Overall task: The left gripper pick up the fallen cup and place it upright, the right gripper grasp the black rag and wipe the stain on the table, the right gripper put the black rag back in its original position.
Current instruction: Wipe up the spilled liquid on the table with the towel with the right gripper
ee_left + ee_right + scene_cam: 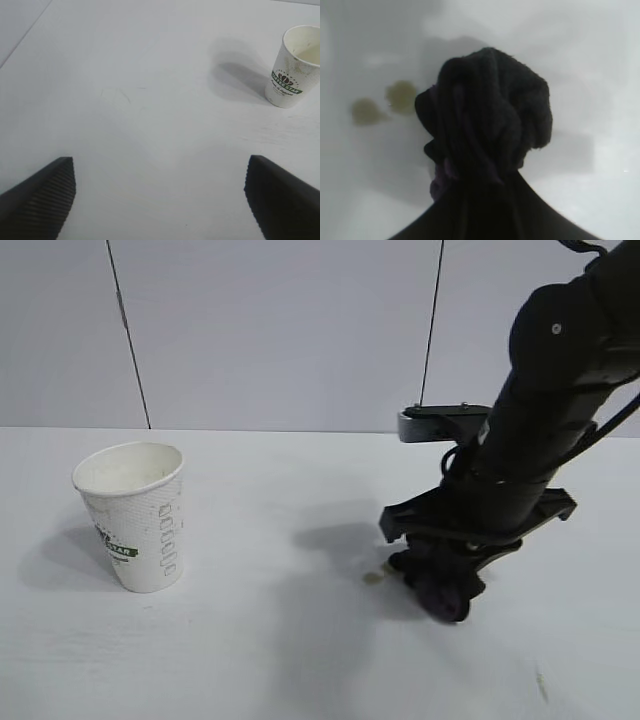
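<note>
- From my seat the black rag (446,592) is pinched tight in the right gripper (440,575), pressed down on the white table (300,660) toward the right side.
- The stain (385,102) sits just beside the rag: two olive-brown blotches in the right wrist view, one small spot peeking out at the rag's edge in the exterior view.
- The paper cup (135,515) stands upright, well apart on the left, green logo showing.
- My left gripper (160,197) hangs above bare table with fingers spread wide, holding nothing, cup farther off.
</note>
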You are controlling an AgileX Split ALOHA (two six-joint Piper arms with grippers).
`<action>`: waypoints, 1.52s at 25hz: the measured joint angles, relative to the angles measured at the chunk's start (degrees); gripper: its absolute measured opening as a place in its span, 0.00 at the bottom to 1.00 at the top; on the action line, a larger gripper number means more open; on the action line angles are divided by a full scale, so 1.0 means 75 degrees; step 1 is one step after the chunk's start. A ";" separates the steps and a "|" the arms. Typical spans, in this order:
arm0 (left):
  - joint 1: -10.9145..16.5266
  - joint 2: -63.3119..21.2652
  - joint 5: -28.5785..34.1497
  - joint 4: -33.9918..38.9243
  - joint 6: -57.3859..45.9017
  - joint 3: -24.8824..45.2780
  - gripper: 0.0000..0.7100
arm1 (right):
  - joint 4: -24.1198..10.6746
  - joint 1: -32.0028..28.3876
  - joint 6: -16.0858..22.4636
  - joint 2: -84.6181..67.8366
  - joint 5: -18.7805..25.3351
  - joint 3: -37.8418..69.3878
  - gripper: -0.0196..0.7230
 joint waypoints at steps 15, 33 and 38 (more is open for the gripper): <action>0.0000 0.0000 0.0000 0.0000 0.0000 0.0000 0.93 | -0.0018 0.0609 0.0121 0.0664 -0.1665 -0.0111 0.14; 0.0000 0.0000 0.0000 0.0000 0.0000 0.0008 0.93 | -0.0249 -0.0910 -0.0796 0.0652 0.2442 -0.1198 0.14; 0.0000 0.0000 0.0000 0.0000 0.0000 0.0008 0.93 | 0.0666 -0.0417 -0.1082 0.0652 0.2079 -0.1198 0.14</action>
